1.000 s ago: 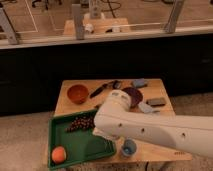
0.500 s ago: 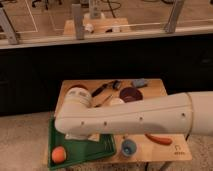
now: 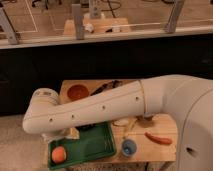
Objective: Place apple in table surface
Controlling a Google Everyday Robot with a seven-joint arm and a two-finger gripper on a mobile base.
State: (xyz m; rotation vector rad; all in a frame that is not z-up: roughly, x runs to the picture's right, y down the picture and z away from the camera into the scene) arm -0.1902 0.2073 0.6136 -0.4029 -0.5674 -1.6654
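The apple [image 3: 59, 154], orange-red and round, lies in the front left corner of the green tray [image 3: 95, 147]. The tray rests on the left front part of the light tan table surface [image 3: 150, 150]. My white arm [image 3: 100, 112] reaches from the right across the table to its left edge and bends down there. My gripper [image 3: 61, 134] hangs below that bend, just above and behind the apple, over the tray's left end. It holds nothing that I can see. The arm hides the middle of the table.
An orange bowl [image 3: 78, 92] and a dark utensil [image 3: 105, 88] sit at the table's back. A blue cup [image 3: 129, 146] and a red-orange sausage-shaped item [image 3: 158, 138] lie at the front right. A railing and dark wall run behind the table.
My arm has swung further left. Its bend now stands past the table's left edge, and the gripper end has moved over the tray's left end near the apple.
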